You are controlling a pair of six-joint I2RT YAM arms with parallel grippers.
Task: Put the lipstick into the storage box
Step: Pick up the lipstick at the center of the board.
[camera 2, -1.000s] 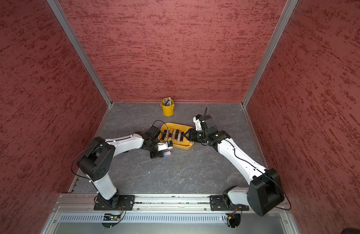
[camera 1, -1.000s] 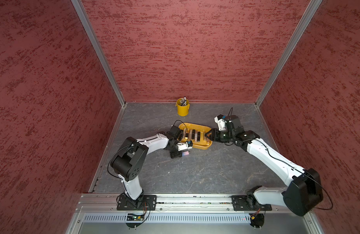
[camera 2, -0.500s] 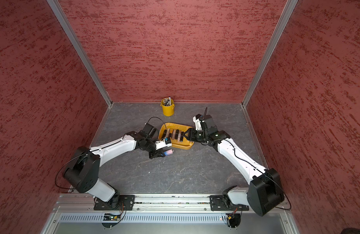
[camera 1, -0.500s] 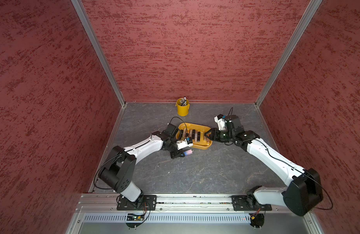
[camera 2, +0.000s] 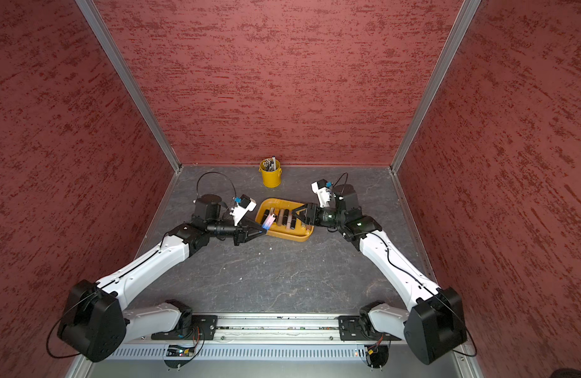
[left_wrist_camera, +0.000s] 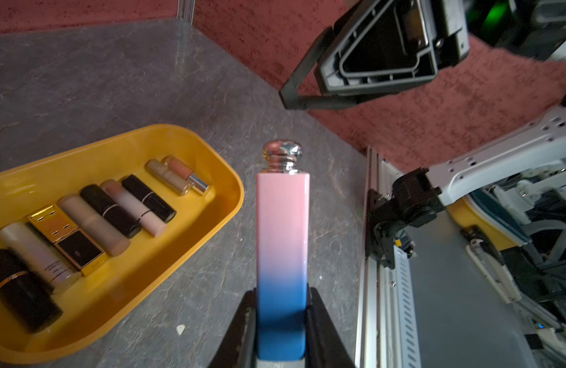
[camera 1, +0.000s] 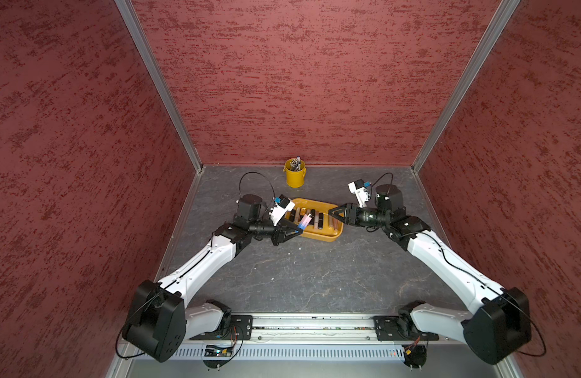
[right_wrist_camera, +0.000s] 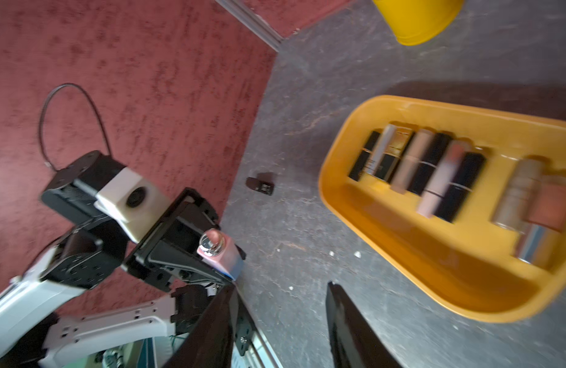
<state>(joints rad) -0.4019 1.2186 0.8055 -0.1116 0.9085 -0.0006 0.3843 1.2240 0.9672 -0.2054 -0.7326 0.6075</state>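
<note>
While lipstick (left_wrist_camera: 281, 242) is clamped in left gripper (left_wrist_camera: 280, 296), right gripper (right_wrist_camera: 281, 283) parted, empty, it should be carried over storage box (left_wrist_camera: 192, 149) rim, laid flat on bare near strip.

Textured red walls (camera 1: 299, 81), grey marbled floor (camera 1: 299, 278)
</note>
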